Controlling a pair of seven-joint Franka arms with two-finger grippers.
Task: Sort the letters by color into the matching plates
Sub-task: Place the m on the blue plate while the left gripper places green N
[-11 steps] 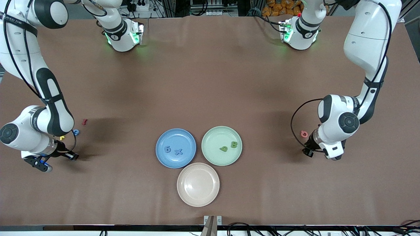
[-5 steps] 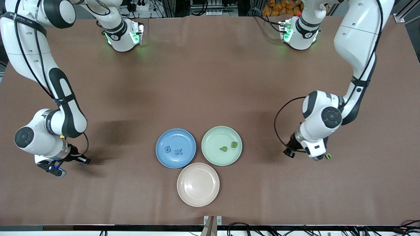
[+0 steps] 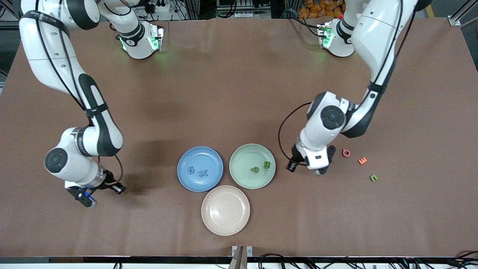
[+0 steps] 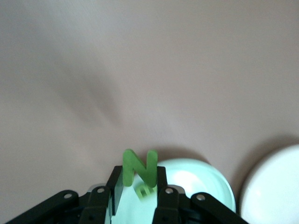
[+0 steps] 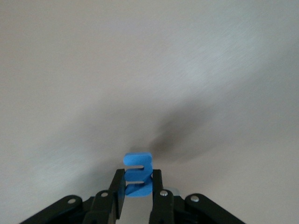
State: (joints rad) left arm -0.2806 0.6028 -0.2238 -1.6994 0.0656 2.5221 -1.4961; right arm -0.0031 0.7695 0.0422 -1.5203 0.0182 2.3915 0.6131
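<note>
Brown table (image 3: 239, 93); blue plate (image 3: 200, 155), pale green plate (image 3: 246, 153), beige plate (image 3: 225, 224). Green letter N (image 4: 139, 168), blue letter (image 5: 138, 179), pink letter (image 3: 346, 152), orange letter (image 3: 362, 160).

The left gripper (image 4: 139, 186) pinches a flat green foam letter N (image 4: 138, 168); the pale green round plate (image 4: 205, 179) (partly hidden) at four o'clock.

Brown table (image 3: 239, 93), blue (image 3: 200, 169), green (image 3: 252, 166), beige plates (image 3: 225, 210), 3 loose letters (image 3: 362, 160).
</note>
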